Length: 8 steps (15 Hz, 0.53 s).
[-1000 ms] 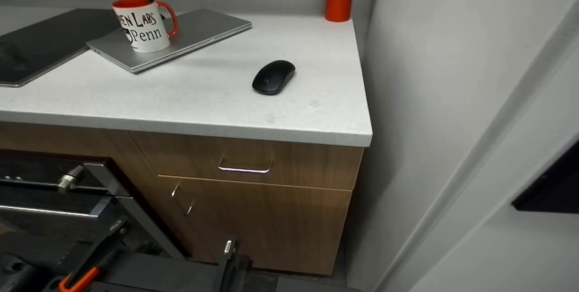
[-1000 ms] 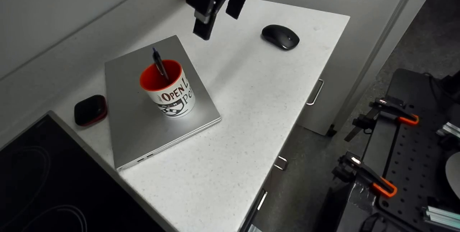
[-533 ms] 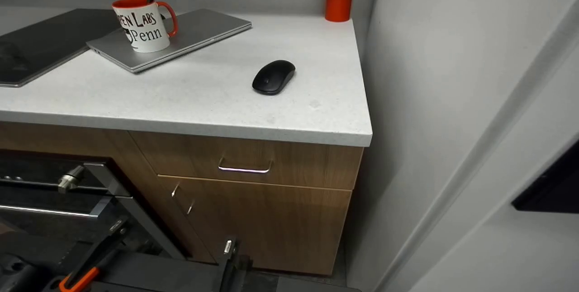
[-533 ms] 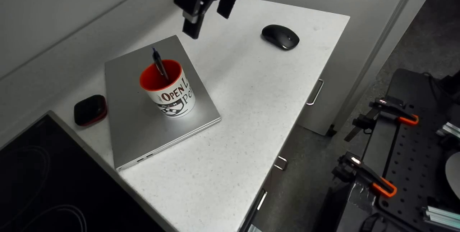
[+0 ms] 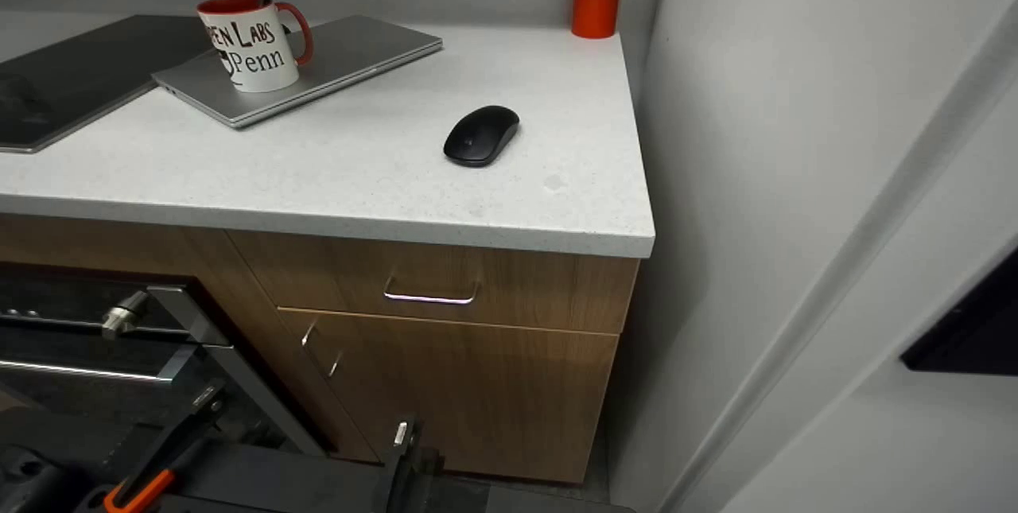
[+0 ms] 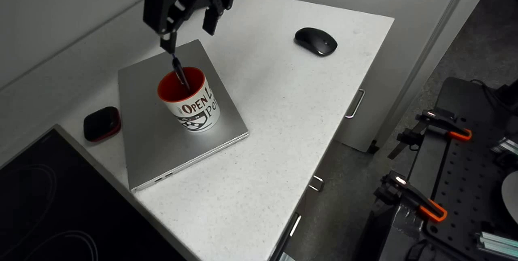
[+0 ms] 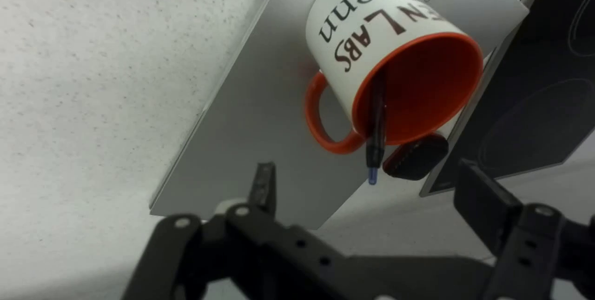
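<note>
My gripper [image 7: 367,167] stands open above the far side of a silver laptop [image 7: 260,118], nothing between its pads. In the wrist view a dark pen [image 7: 376,139] with a blue end points toward the gap between the fingers. The pen leans inside a white mug [image 7: 372,21] with red interior, red handle and printed letters. This mug [image 6: 200,111] rests upright on the closed laptop [image 6: 151,147] in both exterior views. One fingertip of the gripper [image 6: 189,37] appears just above the pen [image 6: 178,70] in an exterior view; whether they touch I cannot tell. The mug hides the pen's lower end.
A black case with a red edge [image 6: 102,124] lies between laptop and black cooktop [image 6: 60,196]. A black mouse [image 5: 481,135] sits farther along the white counter [image 5: 382,171]. A red cylinder [image 5: 596,8] stands at the back corner, beside a grey wall [image 5: 755,139].
The gripper has moved across the counter to above the mug and laptop, and more of it shows in both exterior views. It stays open. Mug, pen, laptop and mouse have not moved.
</note>
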Available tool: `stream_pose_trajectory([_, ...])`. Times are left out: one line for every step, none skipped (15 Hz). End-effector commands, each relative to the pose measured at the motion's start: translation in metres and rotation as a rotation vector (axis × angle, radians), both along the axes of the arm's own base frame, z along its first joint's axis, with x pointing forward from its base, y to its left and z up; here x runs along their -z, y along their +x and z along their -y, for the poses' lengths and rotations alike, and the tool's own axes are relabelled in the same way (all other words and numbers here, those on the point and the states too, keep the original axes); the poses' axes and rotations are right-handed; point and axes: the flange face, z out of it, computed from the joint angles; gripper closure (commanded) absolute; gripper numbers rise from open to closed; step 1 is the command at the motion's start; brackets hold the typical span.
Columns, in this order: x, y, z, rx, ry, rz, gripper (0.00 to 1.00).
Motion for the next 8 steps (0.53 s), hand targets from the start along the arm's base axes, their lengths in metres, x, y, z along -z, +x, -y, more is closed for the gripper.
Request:
stream_pose_trajectory([0.016,0.039,-0.001,0.019,-0.001,0.007,0.00])
stream_pose_trajectory([0.019,0.043,0.000,0.021,0.000,0.004,0.00])
stream_pose_trajectory([0.015,0.025,-0.001,0.010,-0.003,-0.014,0.00])
stream_pose_trajectory([0.019,0.030,0.000,0.013,-0.002,-0.018,0.00])
stream_pose_trajectory([0.022,0.034,0.000,0.015,-0.001,-0.020,0.00])
stream_pose_trajectory([0.023,0.036,0.000,0.017,-0.001,-0.021,0.00])
stream_pose_trajectory([0.024,0.035,-0.002,0.010,0.000,-0.022,0.00])
stream_pose_trajectory([0.025,0.035,-0.004,0.008,0.005,-0.025,0.00])
